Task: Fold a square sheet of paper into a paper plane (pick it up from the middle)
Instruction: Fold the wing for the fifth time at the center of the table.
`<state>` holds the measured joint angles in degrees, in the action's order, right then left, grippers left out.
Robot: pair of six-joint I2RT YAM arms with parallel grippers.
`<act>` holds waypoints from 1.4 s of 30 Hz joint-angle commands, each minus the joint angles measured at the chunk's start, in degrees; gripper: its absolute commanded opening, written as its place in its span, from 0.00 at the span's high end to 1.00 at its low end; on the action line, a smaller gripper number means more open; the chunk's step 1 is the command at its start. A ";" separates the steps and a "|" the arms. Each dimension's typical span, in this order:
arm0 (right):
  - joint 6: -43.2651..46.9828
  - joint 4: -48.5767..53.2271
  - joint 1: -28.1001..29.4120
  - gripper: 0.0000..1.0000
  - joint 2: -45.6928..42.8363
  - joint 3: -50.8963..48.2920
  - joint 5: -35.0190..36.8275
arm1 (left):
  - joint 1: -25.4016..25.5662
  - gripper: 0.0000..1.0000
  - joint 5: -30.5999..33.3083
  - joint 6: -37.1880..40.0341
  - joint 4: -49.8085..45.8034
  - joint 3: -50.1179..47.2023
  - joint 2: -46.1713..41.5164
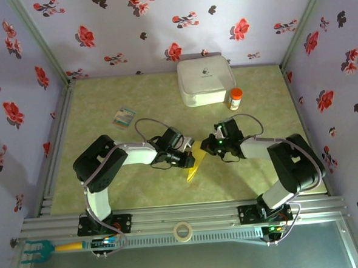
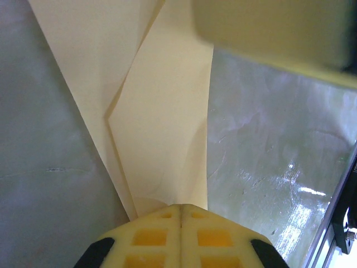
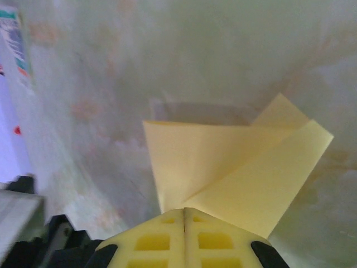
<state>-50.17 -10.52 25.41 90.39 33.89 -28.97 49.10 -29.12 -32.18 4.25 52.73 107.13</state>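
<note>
The yellow sheet of paper (image 1: 194,164) is folded into a narrow pointed shape and hangs between my two grippers near the table's front middle, its tip pointing toward the near edge. My left gripper (image 1: 188,159) is shut on one end; in the left wrist view the creased paper (image 2: 162,111) runs up from the closed jaws (image 2: 181,207). My right gripper (image 1: 206,148) is shut on the other end. The right wrist view has folded flaps of the paper (image 3: 223,162) fanning out above the closed jaws (image 3: 184,211). A blurred yellow finger (image 2: 268,28) sits close over the paper.
A white rounded box (image 1: 205,81) stands at the back, with an orange-capped bottle (image 1: 235,98) beside it. A small teal-and-white card (image 1: 124,117) lies at left of centre. A tape roll (image 1: 183,231) rests on the front rail.
</note>
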 commanded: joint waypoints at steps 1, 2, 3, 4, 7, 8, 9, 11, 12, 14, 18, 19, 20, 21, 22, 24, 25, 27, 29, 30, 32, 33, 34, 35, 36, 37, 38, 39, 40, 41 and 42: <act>-1.42 -2.23 0.43 0.97 2.18 -2.07 0.63 | -0.23 1.00 2.36 1.16 -6.77 -0.58 -0.26; -1.28 -2.16 0.44 0.98 2.55 -2.42 1.19 | -0.23 1.00 2.02 1.09 -6.93 -0.19 -0.78; -0.84 -1.19 0.43 0.98 2.79 -2.76 2.20 | -0.22 1.00 1.45 0.99 -6.98 0.07 -1.53; -0.43 -0.08 0.43 0.99 3.00 -2.86 3.17 | -0.24 0.99 0.94 0.83 -7.05 0.41 -2.38; -0.18 0.86 0.45 0.99 2.97 -3.37 4.45 | 0.01 0.93 -1.14 0.66 -7.24 0.99 -5.03; -0.39 0.59 0.43 0.99 2.95 -3.54 4.45 | 0.20 0.92 -1.63 0.63 -7.24 1.06 -5.83; -0.53 0.42 0.45 0.99 2.87 -3.73 4.50 | 0.33 0.92 -2.12 0.68 -7.33 1.21 -6.50; -0.64 0.50 0.50 0.99 2.69 -3.90 4.82 | 0.57 0.90 -3.17 0.63 -7.49 1.78 -7.13; -0.69 0.43 0.43 0.99 2.64 -4.03 4.83 | 0.70 0.89 -3.64 0.64 -7.52 2.06 -7.07; -0.78 0.33 0.43 0.99 2.68 -4.17 4.92 | 1.16 0.89 -3.85 0.77 -7.34 2.45 -6.77; -0.89 0.23 0.44 0.99 2.34 -4.53 5.23 | 1.63 0.89 -4.01 1.06 -8.41 4.58 -3.63; -0.91 0.20 0.43 0.99 2.25 -4.53 5.24 | 1.83 0.89 -4.01 1.07 -8.70 4.91 -2.86; -0.95 0.25 0.43 0.99 2.26 -4.50 5.31 | 2.00 0.89 -3.96 0.90 -9.11 5.31 -2.15; -0.97 0.24 0.43 0.99 2.32 -4.63 5.33 | 2.12 0.89 -3.84 0.62 -9.46 5.49 -1.43; -1.03 0.17 0.43 0.99 2.25 -4.62 5.46 | 2.21 0.89 -3.76 0.29 -9.86 5.52 -0.72; -0.98 0.11 0.43 0.99 2.34 -4.71 5.60 | 2.47 0.90 -3.57 0.02 -11.02 5.63 0.49; -1.06 0.07 0.43 0.99 2.41 -4.78 5.65 | 2.72 0.91 -3.56 0.13 -11.46 5.70 0.70; -1.07 0.07 0.43 0.99 2.38 -5.05 5.93 | 3.56 0.91 -3.05 0.73 -12.71 5.47 0.64; -1.16 -0.01 0.43 0.99 2.47 -5.15 6.08 | 4.21 0.91 -2.13 1.66 -14.98 5.58 0.69; -1.16 -0.03 0.43 0.99 2.54 -5.15 6.22 | 4.43 0.91 -1.67 2.08 -16.44 5.54 0.69; -1.16 -0.11 0.43 0.99 2.71 -5.15 6.35 | 5.17 0.91 -0.90 3.01 -18.62 5.32 0.33; -1.16 -0.11 0.43 0.99 2.77 -5.15 6.33 | 5.64 0.91 -0.42 3.38 -19.47 5.12 0.03; -1.16 -0.20 0.43 0.99 2.77 -5.21 6.30 | 6.03 0.91 -0.15 3.67 -20.33 4.97 -0.25; -1.24 -0.27 0.39 0.99 2.79 -5.15 6.34 | 6.41 0.91 -0.06 3.88 -20.79 4.84 -0.51; -1.17 -0.30 0.43 0.99 2.76 -5.15 6.44 | 6.72 0.91 -0.06 3.97 -21.23 4.46 -0.96; -1.20 -0.24 0.35 0.99 2.77 -5.06 6.43 | 7.09 0.92 0.12 3.92 -21.25 4.12 -1.63; -1.11 -0.29 0.39 0.99 2.77 -5.06 6.34 | 7.40 0.92 0.59 3.72 -21.01 3.73 -2.56; -1.16 -0.50 0.34 0.99 2.87 -5.06 6.22 | 7.74 0.92 0.94 3.55 -20.51 3.36 -3.92; -1.14 -0.91 0.34 0.99 2.97 -5.11 5.98 | 7.92 0.91 1.15 3.36 -19.94 3.13 -5.67; -1.11 -1.49 0.39 0.99 2.96 -5.23 5.70 | 7.93 0.90 1.73 3.12 -19.30 2.80 -7.47; -1.00 -1.78 0.39 0.98 3.08 -5.28 5.49 | 7.86 0.90 2.64 2.84 -18.51 2.45 -9.71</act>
<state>-51.07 -15.40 25.78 92.03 30.61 -28.05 56.16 -27.81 -29.82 -11.90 56.16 103.20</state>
